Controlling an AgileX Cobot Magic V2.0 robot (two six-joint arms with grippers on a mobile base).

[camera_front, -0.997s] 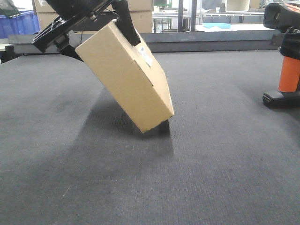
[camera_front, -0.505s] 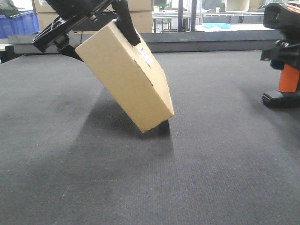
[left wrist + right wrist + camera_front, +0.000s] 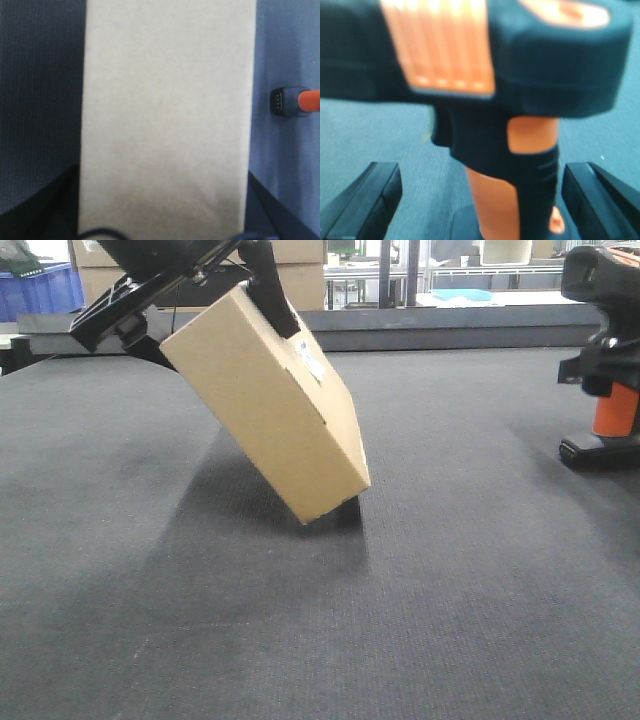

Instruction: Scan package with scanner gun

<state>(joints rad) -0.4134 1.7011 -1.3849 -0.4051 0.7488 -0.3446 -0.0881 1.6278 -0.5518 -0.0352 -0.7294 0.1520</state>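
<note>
The package (image 3: pixel 270 405) is a plain tan box with a small white label (image 3: pixel 313 362) on its upper face. It hangs tilted, its low corner touching the dark mat (image 3: pixel 300 620). My left gripper (image 3: pixel 200 310) is shut on its upper end. In the left wrist view the package (image 3: pixel 165 115) fills the middle between the dark fingers (image 3: pixel 30 210). The scanner gun (image 3: pixel 612 410) stands upright at the far right. My right gripper (image 3: pixel 605 370) is around its orange handle. In the right wrist view the scanner gun (image 3: pixel 515 190) sits between the open fingers (image 3: pixel 365 200), with gaps on both sides.
A grey raised edge (image 3: pixel 450 335) runs along the back of the mat. Behind it are a blue crate (image 3: pixel 40 285), cardboard boxes (image 3: pixel 300 270) and metal shelving (image 3: pixel 400 270). The scanner gun (image 3: pixel 295 101) shows to the right of the package in the left wrist view.
My right gripper has come lower down the scanner gun's handle. The package and the left gripper have stayed where they were.
</note>
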